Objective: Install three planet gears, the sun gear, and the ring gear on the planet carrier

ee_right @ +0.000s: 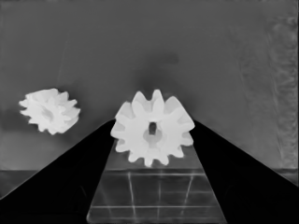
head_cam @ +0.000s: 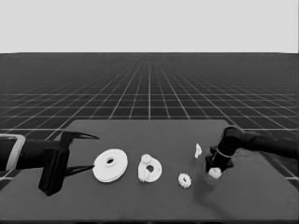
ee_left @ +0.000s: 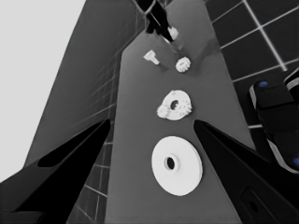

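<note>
While the left jaws (head_cam: 86, 151) just sit parked wide open over the tabletop's (head_cam: 149, 196) left end, the right jaws (head_cam: 214, 173) are where the action is, down near the right side and clamped on a small gear (ee_right: 153, 127), fingers pressed against both its sides. Nearest the front edge, a loose gear (head_cam: 184, 180) lies flat just left of that one. Bit farther back, the smaller round part (head_cam: 150, 169) sits around the middle with two gears already on it, and the larger round part (head_cam: 110, 164) lies to its left, right by the open left jaws but not touching them. Farther back still, a thin white piece (head_cam: 198, 150) stands near the right arm
</note>
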Controlling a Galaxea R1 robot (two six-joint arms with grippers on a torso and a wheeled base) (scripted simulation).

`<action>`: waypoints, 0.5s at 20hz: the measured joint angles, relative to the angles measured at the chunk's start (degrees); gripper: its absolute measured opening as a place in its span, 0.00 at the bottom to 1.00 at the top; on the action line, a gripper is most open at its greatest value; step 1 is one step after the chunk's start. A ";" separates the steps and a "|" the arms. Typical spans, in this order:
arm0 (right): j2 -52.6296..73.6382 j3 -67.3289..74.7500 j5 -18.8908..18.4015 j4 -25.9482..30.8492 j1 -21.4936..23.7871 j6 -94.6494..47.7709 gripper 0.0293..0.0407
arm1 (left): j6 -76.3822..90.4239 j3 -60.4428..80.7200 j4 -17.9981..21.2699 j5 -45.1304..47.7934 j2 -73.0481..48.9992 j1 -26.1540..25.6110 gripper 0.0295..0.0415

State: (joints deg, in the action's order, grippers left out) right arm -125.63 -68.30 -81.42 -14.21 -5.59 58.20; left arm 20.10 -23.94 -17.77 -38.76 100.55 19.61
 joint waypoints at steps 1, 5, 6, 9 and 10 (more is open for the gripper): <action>0.41 0.80 -1.07 1.62 2.08 0.19 0.17 | 0.00 0.00 0.00 0.00 0.00 0.00 0.75; 0.73 1.41 -2.38 3.76 4.62 0.31 0.17 | 0.00 0.00 0.00 0.00 0.00 0.00 0.75; 0.74 1.43 -2.45 3.88 4.75 0.31 0.17 | 0.00 0.00 0.00 0.00 0.00 0.00 0.75; -8.73 1.48 -5.53 2.85 5.40 15.39 0.17 | 0.00 0.00 0.00 0.00 0.00 0.00 0.75; -21.75 -1.90 -6.85 2.97 5.73 21.93 0.17 | 0.00 0.00 0.00 0.00 0.00 0.00 0.75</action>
State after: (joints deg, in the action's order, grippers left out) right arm -147.38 -70.20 -88.27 -11.24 0.14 80.13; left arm 20.10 -23.94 -17.77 -38.76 100.55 19.61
